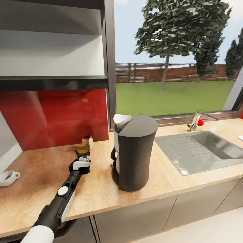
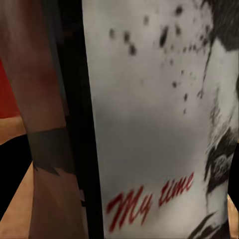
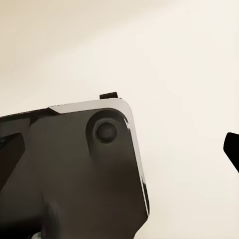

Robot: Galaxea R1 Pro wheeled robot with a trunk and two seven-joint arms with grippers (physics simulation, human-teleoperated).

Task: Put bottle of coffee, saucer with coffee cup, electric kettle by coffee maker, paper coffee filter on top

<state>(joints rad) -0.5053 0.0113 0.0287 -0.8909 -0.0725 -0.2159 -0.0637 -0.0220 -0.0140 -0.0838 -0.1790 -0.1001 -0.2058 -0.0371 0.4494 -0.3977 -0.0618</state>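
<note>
the bottle of coffee [image 1: 83, 149] stands on the kitchen countertop [image 1: 162, 182], to the left of the coffee maker [image 1: 134, 156] and a little apart from it, in front of the red backsplash. the left gripper [image 1: 82, 158] is right up against the jar on its near side; whether the jaws are clamped on it or only around it cannot be told, since the head view shows just the gripper's back and the left wrist view shows label at very close range.

as a judgement, the jar is small, rigid and probably glass: light enough for one claw, smooth, and breakable if tipped or dropped. the waisted middle, below the tan lid, looks the safest place to hold, squeezing across the body, not the lid.

on the white label, red script reads "my time"; the black speckles and dark artwork beside it are not legible.

the right gripper's state cannot be told.
</note>
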